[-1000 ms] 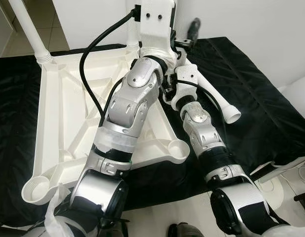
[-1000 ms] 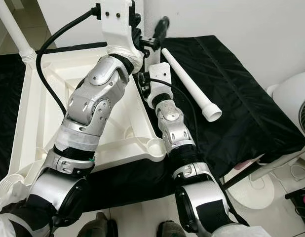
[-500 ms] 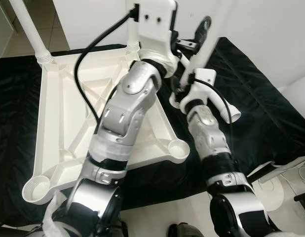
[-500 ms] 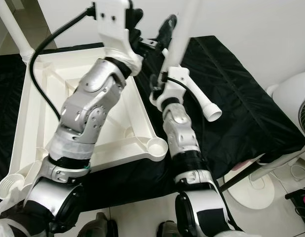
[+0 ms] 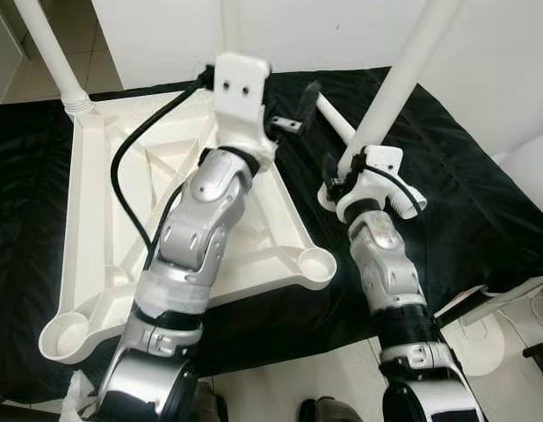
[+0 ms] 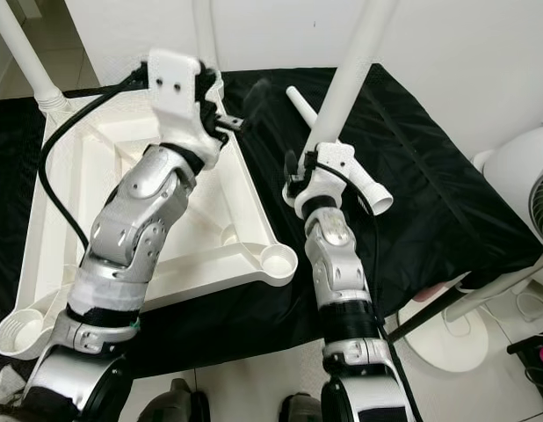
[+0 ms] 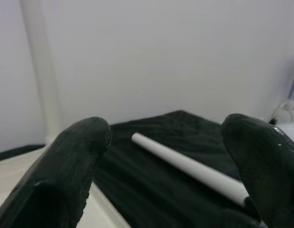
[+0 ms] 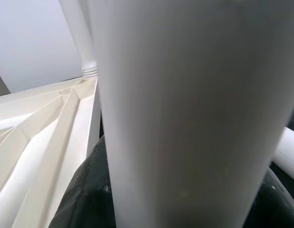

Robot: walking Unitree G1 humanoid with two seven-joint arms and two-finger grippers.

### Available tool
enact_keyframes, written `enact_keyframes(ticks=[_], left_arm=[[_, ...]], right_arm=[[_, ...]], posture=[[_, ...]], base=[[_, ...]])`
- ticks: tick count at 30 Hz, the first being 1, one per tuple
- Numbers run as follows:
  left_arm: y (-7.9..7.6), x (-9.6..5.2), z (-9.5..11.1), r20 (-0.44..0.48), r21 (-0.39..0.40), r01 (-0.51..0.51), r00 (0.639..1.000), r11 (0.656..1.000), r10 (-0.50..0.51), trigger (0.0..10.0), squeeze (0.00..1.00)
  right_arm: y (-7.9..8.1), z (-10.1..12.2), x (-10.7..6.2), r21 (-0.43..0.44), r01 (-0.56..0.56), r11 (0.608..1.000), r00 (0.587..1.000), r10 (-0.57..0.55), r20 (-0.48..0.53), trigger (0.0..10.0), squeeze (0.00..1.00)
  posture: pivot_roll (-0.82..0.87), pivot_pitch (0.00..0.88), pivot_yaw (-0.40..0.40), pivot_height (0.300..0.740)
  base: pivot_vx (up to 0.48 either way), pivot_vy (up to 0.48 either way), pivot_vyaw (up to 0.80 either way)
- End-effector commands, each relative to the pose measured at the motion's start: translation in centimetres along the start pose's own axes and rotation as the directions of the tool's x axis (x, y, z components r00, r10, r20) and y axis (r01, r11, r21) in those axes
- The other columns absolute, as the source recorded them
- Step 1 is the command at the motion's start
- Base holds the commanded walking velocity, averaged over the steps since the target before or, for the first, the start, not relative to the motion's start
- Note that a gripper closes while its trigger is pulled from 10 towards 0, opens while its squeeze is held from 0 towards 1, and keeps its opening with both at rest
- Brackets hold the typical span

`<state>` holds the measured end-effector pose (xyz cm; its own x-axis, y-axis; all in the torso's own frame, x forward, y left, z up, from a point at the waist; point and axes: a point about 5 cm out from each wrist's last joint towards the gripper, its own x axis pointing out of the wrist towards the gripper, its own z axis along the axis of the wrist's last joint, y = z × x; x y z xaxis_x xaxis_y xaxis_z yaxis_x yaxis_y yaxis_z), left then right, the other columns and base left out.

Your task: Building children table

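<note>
A white plastic table top [image 5: 104, 211] is laid upside down on a black cloth-covered surface [image 5: 447, 202], its ribbed underside facing up and an open round socket [image 5: 317, 261] at the corner nearest the right arm. A long white plastic table leg [image 5: 403, 83] is held by the right gripper [image 5: 355, 167], whose fingers are closed round it; the leg's long axis is close to upright, leaning slightly away from the table top. The open socket lies just beside and below the held leg, toward the robot's left, so the right arm is judged the nearer one for seating it. The left gripper [image 7: 161, 156] is held above the table top's far edge with its fingers spread wide and nothing between them. A second white leg [image 6: 342, 149] lies flat on the cloth behind the right gripper. Another white leg [image 5: 47, 53] is already seated upright in the far left corner.
</note>
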<state>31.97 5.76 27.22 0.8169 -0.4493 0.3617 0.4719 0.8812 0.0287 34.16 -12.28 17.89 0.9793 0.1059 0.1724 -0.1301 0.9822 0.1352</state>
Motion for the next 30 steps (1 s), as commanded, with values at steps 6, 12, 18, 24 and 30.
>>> enact_keyframes(ticks=[6, 12, 18, 24, 30], left_arm=[[1.8, -1.3, -1.5, -0.036, 0.073, -0.123, 0.991, 0.990, 0.126, 10.0, 0.00], [2.1, -3.1, -3.4, -0.074, 0.157, -0.095, 0.991, 0.983, 0.108, 10.0, 0.00], [1.6, -4.7, -4.3, -0.095, 0.203, -0.013, 0.995, 0.979, 0.033, 10.0, 0.00], [0.5, -7.7, -4.6, -0.102, 0.194, 0.182, 0.981, 0.964, -0.165, 10.0, 0.00], [0.0, -9.2, -5.1, -0.137, 0.174, 0.297, 0.951, 0.939, -0.276, 10.0, 0.00]], right_arm=[[-0.2, 0.5, -0.5, -0.022, -0.002, 1.000, 1.000, 0.002, 0.014, 10.0, 0.00], [0.2, 0.9, -1.0, -0.048, -0.073, 0.996, 0.996, 0.075, 0.045, 10.0, 0.00], [1.3, 1.3, -1.8, -0.057, -0.163, 0.985, 0.984, 0.166, 0.064, 10.0, 0.00], [1.7, 1.2, -2.2, -0.074, -0.202, 0.977, 0.978, 0.206, 0.043, 10.0, 0.00], [1.5, 1.2, -2.1, -0.106, -0.195, 0.975, 0.980, 0.199, 0.029, 10.0, 0.00]], posture=[[-0.06, 0.032, 0.025, 0.740], [-0.06, 0.026, 0.026, 0.740], [-0.06, 0.026, 0.023, 0.740], [-0.05, 0.040, 0.012, 0.740], [-0.04, 0.050, 0.010, 0.740]], base=[[0.000, 0.000, 0.00], [0.000, 0.000, 0.00], [0.000, 0.000, 0.00], [0.000, 0.000, 0.00], [0.000, 0.000, 0.00]])
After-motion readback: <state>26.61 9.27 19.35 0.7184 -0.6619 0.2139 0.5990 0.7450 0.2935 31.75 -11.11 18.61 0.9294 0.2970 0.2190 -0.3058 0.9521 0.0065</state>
